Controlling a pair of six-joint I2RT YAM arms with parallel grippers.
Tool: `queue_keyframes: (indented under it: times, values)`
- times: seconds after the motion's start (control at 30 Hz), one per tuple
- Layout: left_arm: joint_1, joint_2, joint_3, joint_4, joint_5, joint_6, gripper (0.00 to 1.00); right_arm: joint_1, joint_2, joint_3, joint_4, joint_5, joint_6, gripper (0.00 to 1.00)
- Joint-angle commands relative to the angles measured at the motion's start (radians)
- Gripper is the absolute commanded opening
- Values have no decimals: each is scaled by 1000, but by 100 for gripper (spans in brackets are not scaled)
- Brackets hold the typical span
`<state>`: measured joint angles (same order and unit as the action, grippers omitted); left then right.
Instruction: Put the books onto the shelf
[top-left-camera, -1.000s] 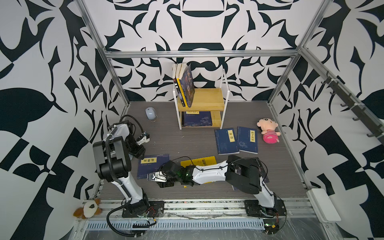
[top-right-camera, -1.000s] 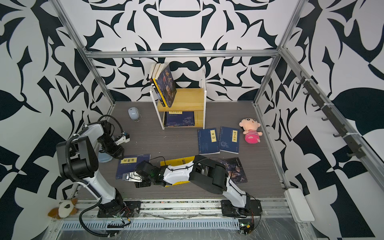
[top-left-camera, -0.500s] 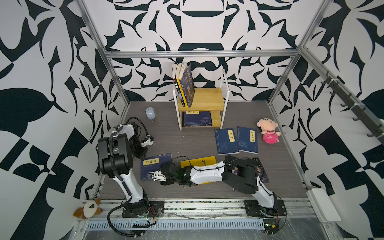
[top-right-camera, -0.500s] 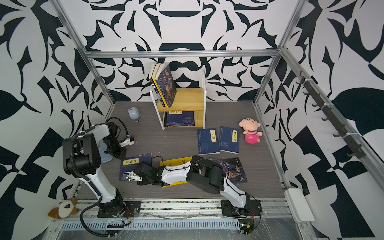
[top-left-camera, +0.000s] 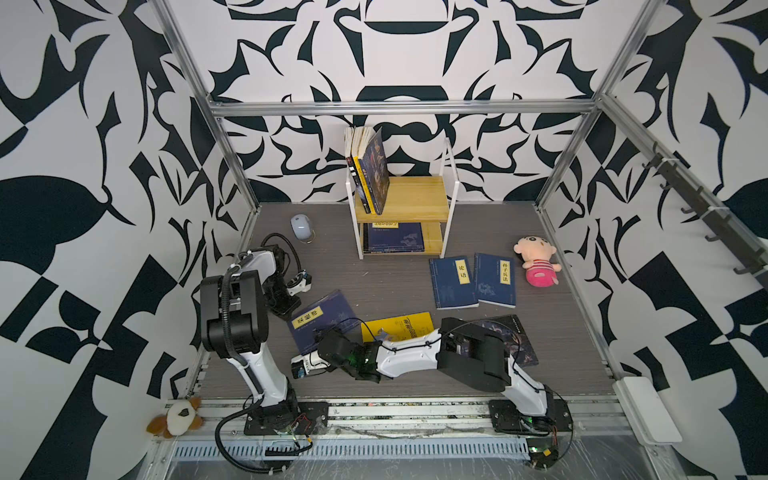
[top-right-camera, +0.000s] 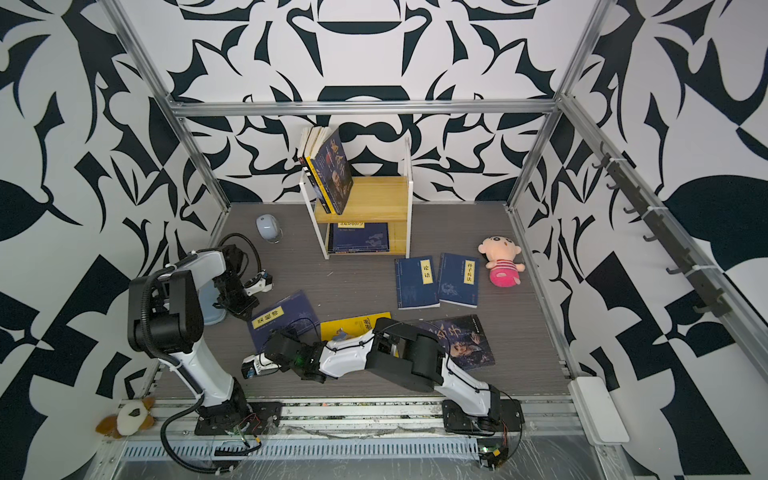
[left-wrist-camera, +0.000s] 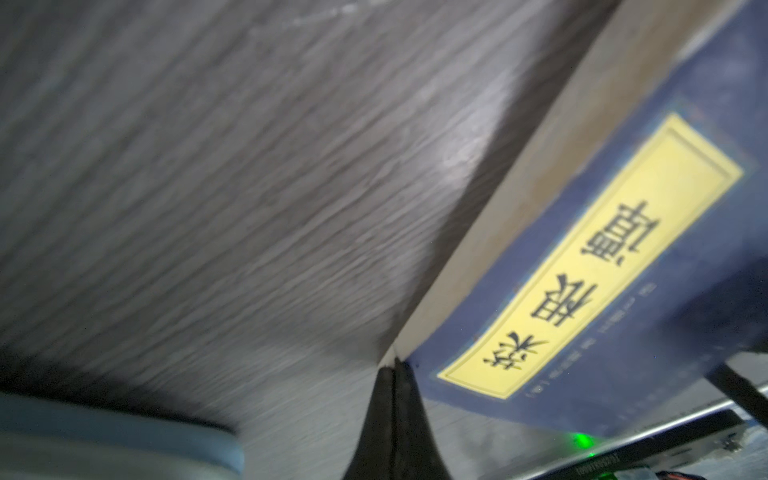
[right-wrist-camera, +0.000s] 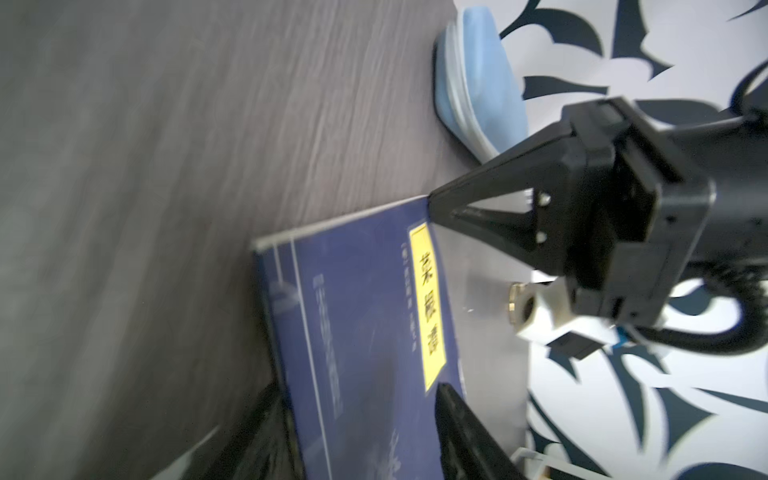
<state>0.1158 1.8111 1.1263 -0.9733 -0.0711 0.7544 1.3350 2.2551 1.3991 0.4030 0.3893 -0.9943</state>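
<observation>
A navy book (top-left-camera: 322, 320) with a yellow title strip lies askew at the front left. My left gripper (top-left-camera: 291, 311) is shut, its tips (left-wrist-camera: 392, 370) touching that book's corner (right-wrist-camera: 419, 208); nothing shows between the fingers. Low over the floor, my right gripper (top-left-camera: 318, 334) stands open, its fingers straddling the book's near part (right-wrist-camera: 357, 390). The shelf (top-left-camera: 409, 199) stands at the back with leaning books (top-left-camera: 372, 174) on top and a navy one (top-left-camera: 395, 237) below. Two navy books (top-left-camera: 453, 282), a yellow one (top-left-camera: 399, 326) and a dark portrait one (top-left-camera: 511, 336) lie on the floor.
A white mouse (top-left-camera: 302, 227) sits left of the shelf, and a pink plush doll (top-left-camera: 536, 266) lies at the right. A light blue dish (top-right-camera: 212, 307) rests against the left wall behind my left arm. Patterned walls close in on three sides.
My left gripper has shut and come down to the navy book's corner. The right gripper has swivelled at that book, which has turned askew.
</observation>
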Motion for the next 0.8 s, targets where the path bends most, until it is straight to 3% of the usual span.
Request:
queue_keyframes:
  times: [0.0, 0.17, 0.23, 0.3, 0.4, 0.43, 0.77]
  values:
    - [-50, 75, -69, 13, 92, -19, 3, -35, 4, 4, 173, 76, -106, 55]
    - [-106, 97, -82, 35, 72, -29, 3, -52, 11, -1, 230, 70, -130, 53]
    - [-110, 106, -81, 39, 78, -32, 3, -60, 13, -4, 240, 55, -136, 47]
    - [-110, 112, -79, 43, 76, -33, 3, -66, 17, -4, 236, 40, -150, 34]
    - [-110, 105, -62, 37, 72, -35, 2, -73, 7, -15, 236, 28, -165, 0]
    - [-110, 96, -51, 32, 73, -38, 2, -75, 0, -23, 237, 26, -164, 0]
    - [-110, -178, 132, 54, 164, -244, 59, -107, -189, -157, 277, 58, -148, 0]
